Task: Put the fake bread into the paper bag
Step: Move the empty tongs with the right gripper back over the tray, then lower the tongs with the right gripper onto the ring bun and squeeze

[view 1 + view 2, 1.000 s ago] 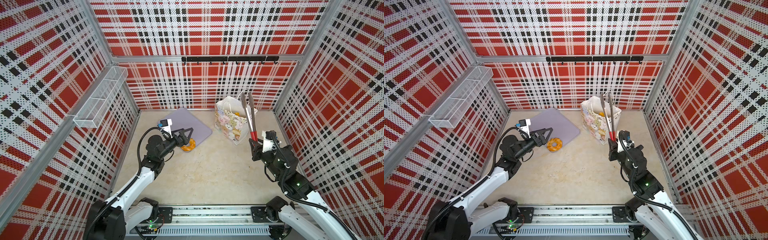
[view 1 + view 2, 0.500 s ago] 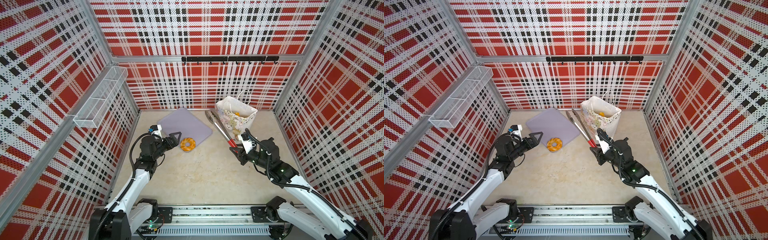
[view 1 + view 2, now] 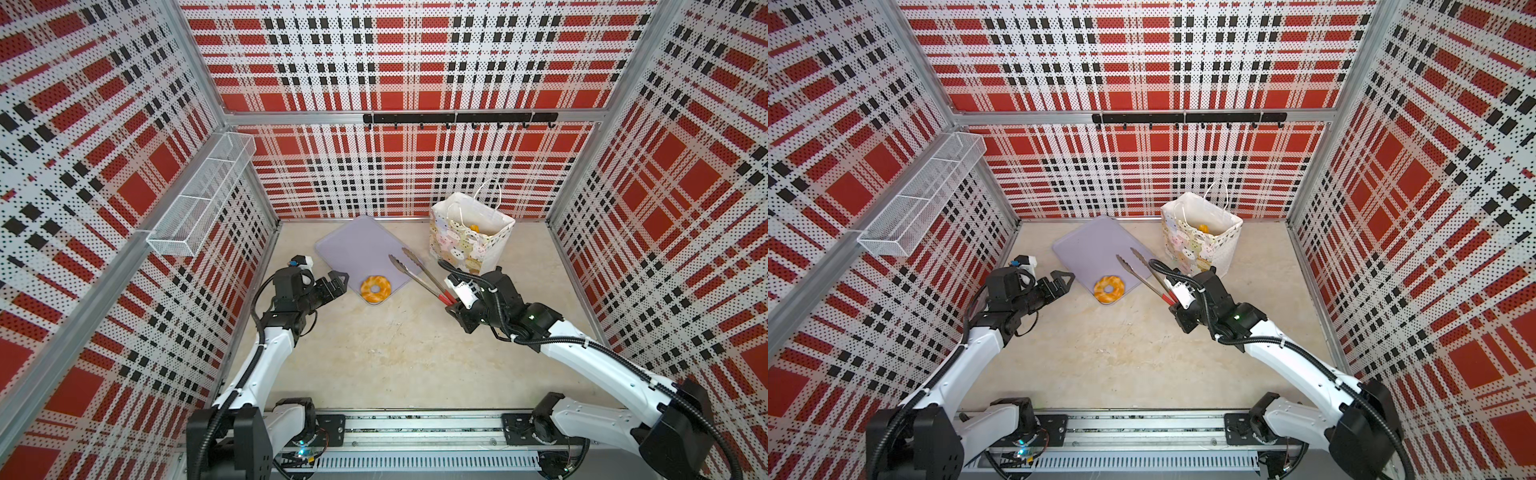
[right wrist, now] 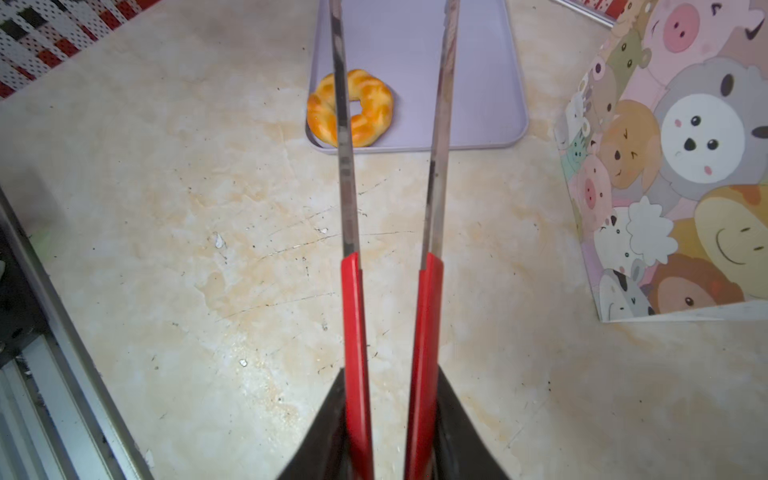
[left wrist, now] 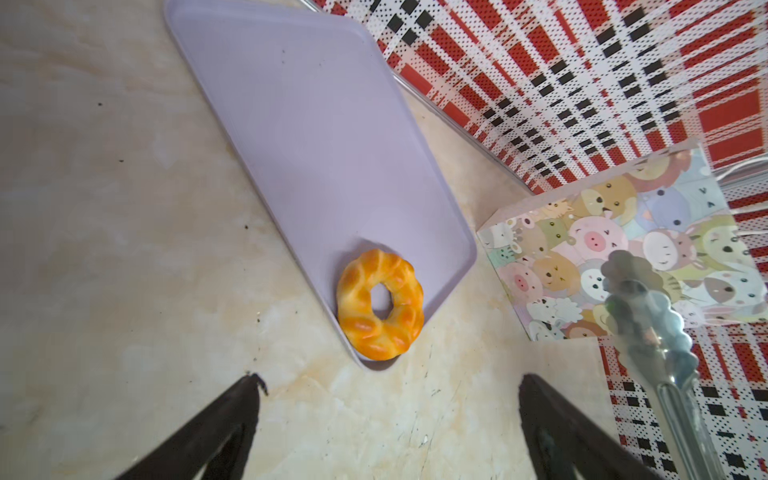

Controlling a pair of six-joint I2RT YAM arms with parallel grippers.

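Fake bread (image 3: 375, 289), one glossy ring doughnut, lies flat at the near corner of the lavender tray (image 3: 353, 245), right against its rim. The paper bag (image 3: 469, 245) stands upright and open-mouthed just beside the tray; a yellow lump inside it is probably another bread, though I see too little to be sure.

My left hand (image 5: 390, 415) hovers spread wide and empty over the counter (image 3: 395, 345), just short of the doughnut. My right hand (image 4: 390, 415) is pinching the red handles of the tongs (image 3: 419, 274), whose metal arms stand apart over the tray.

I judge the doughnut light and its shiny skin slippery. I would squeeze gently so it does not squirt out. The twisted ridges should give the scalloped tong tips some bite. I would take hold across one side of the ring, one tip in the hole and one outside.
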